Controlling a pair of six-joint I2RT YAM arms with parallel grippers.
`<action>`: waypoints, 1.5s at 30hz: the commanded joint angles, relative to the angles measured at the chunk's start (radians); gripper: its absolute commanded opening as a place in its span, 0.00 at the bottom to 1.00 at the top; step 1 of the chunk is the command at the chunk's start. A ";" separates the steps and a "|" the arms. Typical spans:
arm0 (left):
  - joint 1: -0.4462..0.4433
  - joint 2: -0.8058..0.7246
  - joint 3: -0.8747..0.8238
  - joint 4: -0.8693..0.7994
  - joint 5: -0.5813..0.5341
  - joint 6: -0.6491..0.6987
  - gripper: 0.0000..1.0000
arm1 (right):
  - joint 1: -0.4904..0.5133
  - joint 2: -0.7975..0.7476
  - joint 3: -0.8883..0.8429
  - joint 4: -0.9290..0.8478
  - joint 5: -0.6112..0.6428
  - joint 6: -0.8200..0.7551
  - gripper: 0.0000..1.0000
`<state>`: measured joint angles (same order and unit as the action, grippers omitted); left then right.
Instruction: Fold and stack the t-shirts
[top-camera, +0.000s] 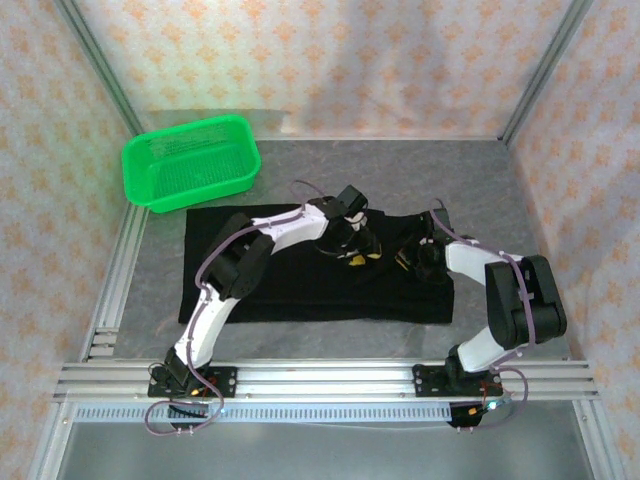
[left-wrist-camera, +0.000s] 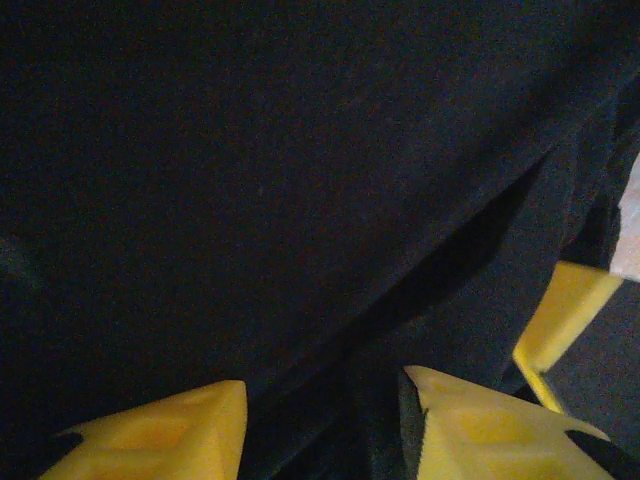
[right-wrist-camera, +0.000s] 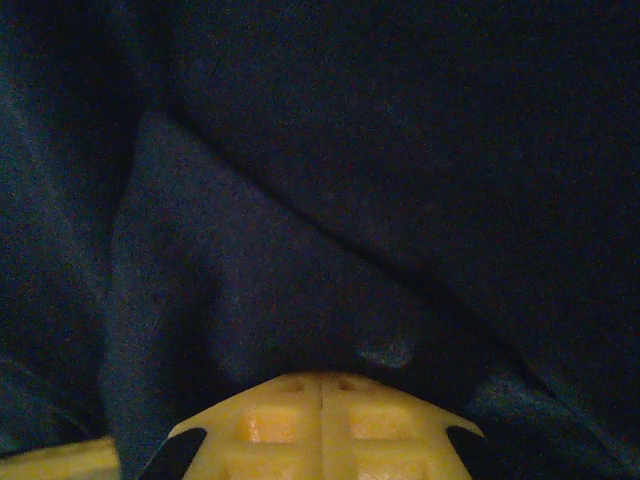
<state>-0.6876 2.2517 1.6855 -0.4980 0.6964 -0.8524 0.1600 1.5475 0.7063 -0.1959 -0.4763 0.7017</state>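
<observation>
Item: black t-shirt (top-camera: 300, 280), spread flat mid-desk. My L hand (left-wrist-camera: 322, 385): spread, astride a cloth ridge, no grip yet. My R hand (right-wrist-camera: 320, 380): pressed together, apparently pinching a pucker. Handling: I'd close L on ridge, lift both level, keep fold edge straight.

Top view: bright, even light, sharp; soft shadows on the tabletop (top-camera: 330, 170).
Wrist views: dim, grainy; black cloth (left-wrist-camera: 250, 150) nearly featureless, near edges blurred.

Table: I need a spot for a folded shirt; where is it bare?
Bare table lies between the green mesh basket and the right wall, and right of the black t-shirt. Crowded mid-shirt: left gripper, right gripper.
</observation>
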 joint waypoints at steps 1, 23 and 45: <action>-0.012 -0.052 -0.057 -0.002 0.009 -0.046 0.49 | -0.010 0.036 -0.041 -0.039 0.043 -0.016 0.01; -0.026 -0.142 -0.022 -0.005 0.011 -0.080 0.56 | -0.017 0.037 -0.065 -0.036 0.040 -0.030 0.01; -0.050 0.009 0.049 0.094 0.008 -0.134 0.54 | -0.020 0.059 -0.067 -0.028 0.031 -0.037 0.01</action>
<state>-0.7330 2.2509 1.7184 -0.4545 0.6994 -0.9527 0.1486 1.5478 0.6861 -0.1570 -0.4999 0.6788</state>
